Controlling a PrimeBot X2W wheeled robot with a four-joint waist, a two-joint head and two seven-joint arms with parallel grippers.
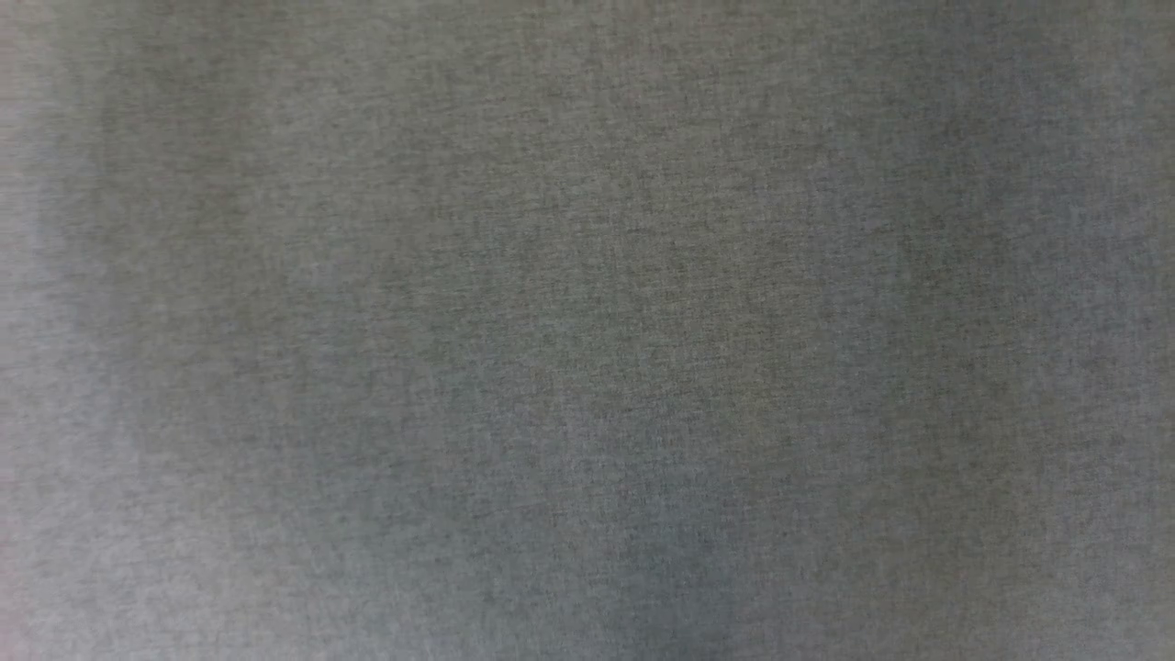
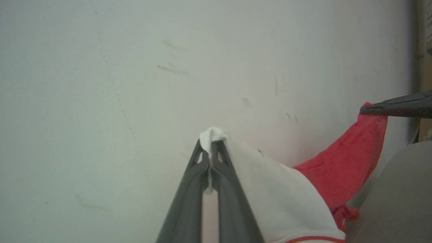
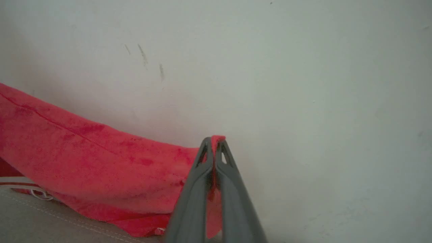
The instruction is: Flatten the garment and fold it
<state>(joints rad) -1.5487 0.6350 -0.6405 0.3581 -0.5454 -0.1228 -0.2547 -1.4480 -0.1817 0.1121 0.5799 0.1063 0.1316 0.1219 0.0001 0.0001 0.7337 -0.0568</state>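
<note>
**A plain indoor room with soft furniture: home-like, though it could be a test room**

A grey woven fabric (image 1: 587, 330) lies under the head camera, like the cover of a sofa or a bed. In the right wrist view, grey upholstery (image 3: 27, 226) carries a line of pale stitching (image 3: 67, 217). Behind it stands a painted off-white wall (image 2: 101, 84), scuffed with short dark marks (image 3: 143, 54). A rounded grey cushion edge (image 2: 398, 195) shows in the left wrist view. The garment (image 3: 84, 158), red cloth, reaches down to the upholstery.

The garment (image 3: 84, 158) is soft matt cloth (faintly fuzzy), the pale surface (image 2: 101, 84) smooth, matt, scuffed.
</note>
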